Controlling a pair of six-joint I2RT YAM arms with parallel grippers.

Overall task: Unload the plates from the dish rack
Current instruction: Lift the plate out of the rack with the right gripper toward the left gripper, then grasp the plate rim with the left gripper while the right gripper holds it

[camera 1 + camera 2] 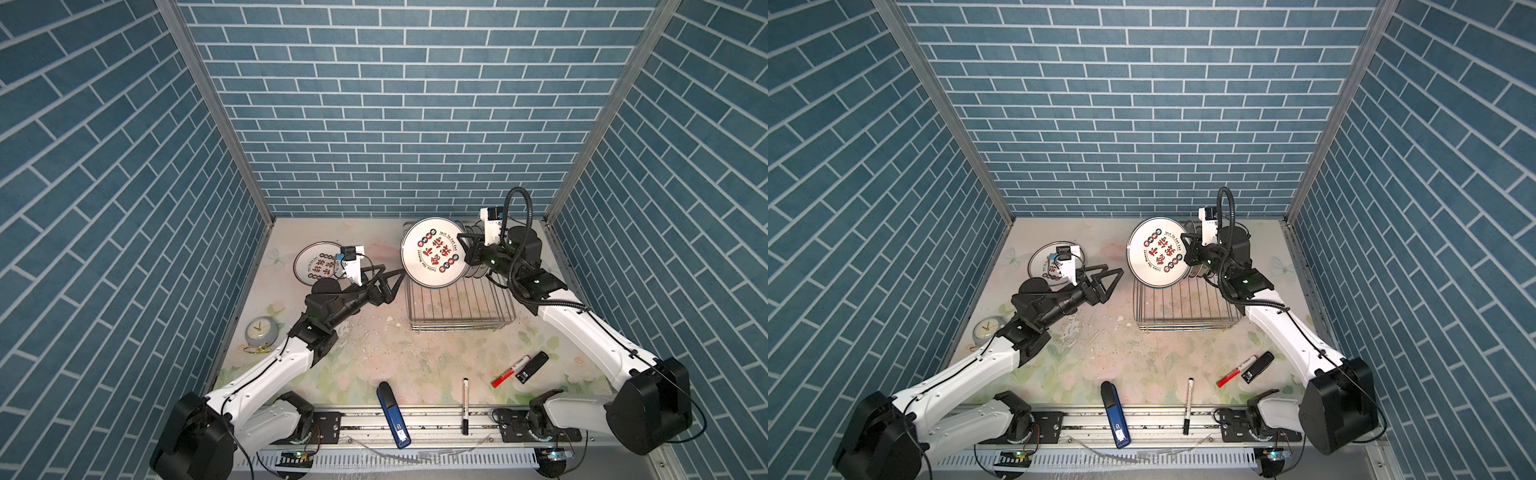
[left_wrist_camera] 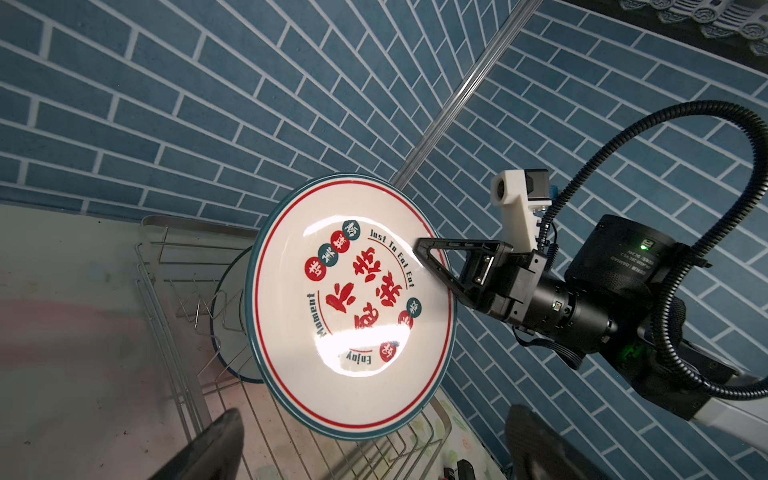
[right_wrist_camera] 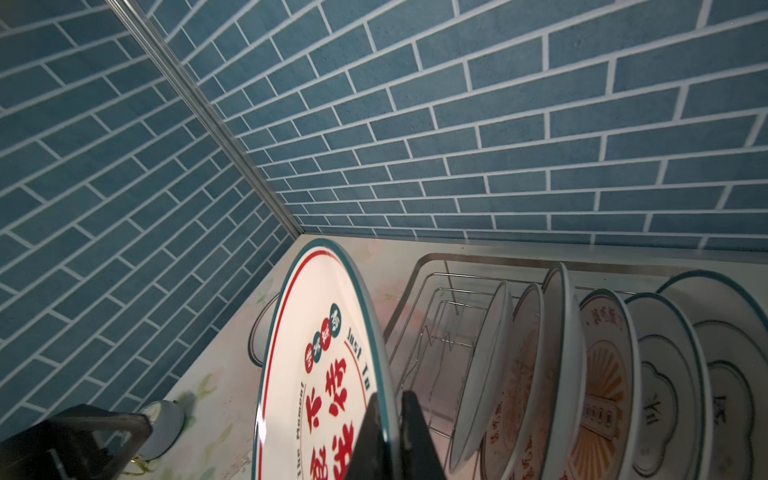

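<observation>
Our right gripper (image 1: pixel 471 250), clamped on the raised plate (image 1: pixel 432 253) by its rim alone, could let it slip before our wide-open, empty left gripper (image 1: pixel 395 286) reaches it.

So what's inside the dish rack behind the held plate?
About six plates stand on edge in the dish rack. In both top views the held plate in the right gripper hides most.
</observation>
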